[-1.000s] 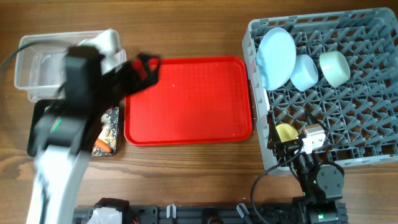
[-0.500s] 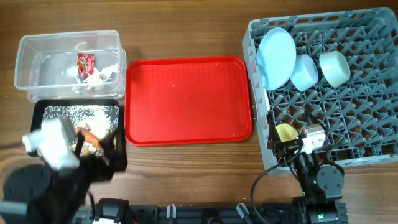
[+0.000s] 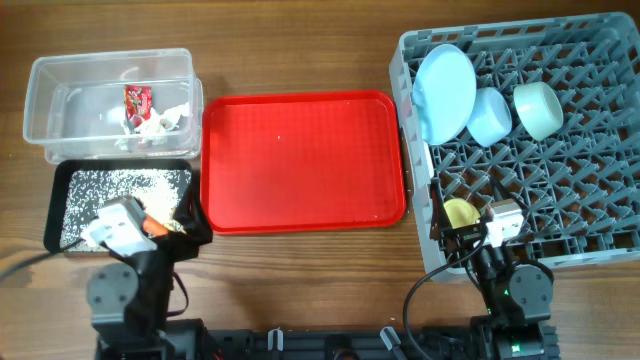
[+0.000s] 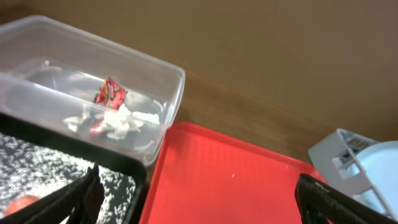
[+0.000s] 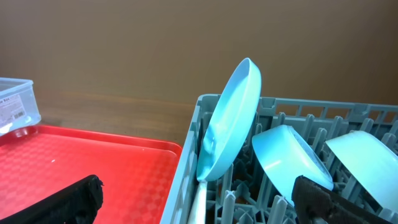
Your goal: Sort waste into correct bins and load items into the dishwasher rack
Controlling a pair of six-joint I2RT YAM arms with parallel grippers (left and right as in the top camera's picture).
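The clear tub (image 3: 45, 95) at the back left holds the red wrapper (image 3: 137, 100) and the white tissue (image 3: 157, 121); both also show in the left wrist view, wrapper (image 4: 111, 92) and tissue (image 4: 121, 121). The black tray (image 3: 60, 205) holds beige scraps (image 3: 110, 185) and the carrot piece (image 3: 156, 229). The grey rack (image 3: 600, 250) holds the blue plate (image 3: 445, 92), white-blue bowl (image 3: 490, 116), green bowl (image 3: 537, 108) and yellow cup (image 3: 459, 212). A white spoon handle (image 5: 200, 199) stands below the plate (image 5: 233, 118). My left gripper (image 3: 180, 228) is open and empty at the tray's front right corner. My right gripper (image 3: 458, 232) is open and empty over the rack's front left corner.
The red serving tray (image 3: 303, 160) lies between the bins and the rack with nothing on it. Both arm bases sit at the table's front edge. Bare wooden table runs along the back.
My left arm has swung back from over the clear tub to the front left, by the black tray. The wrapper and tissue now show in the tub. The right arm has not moved.
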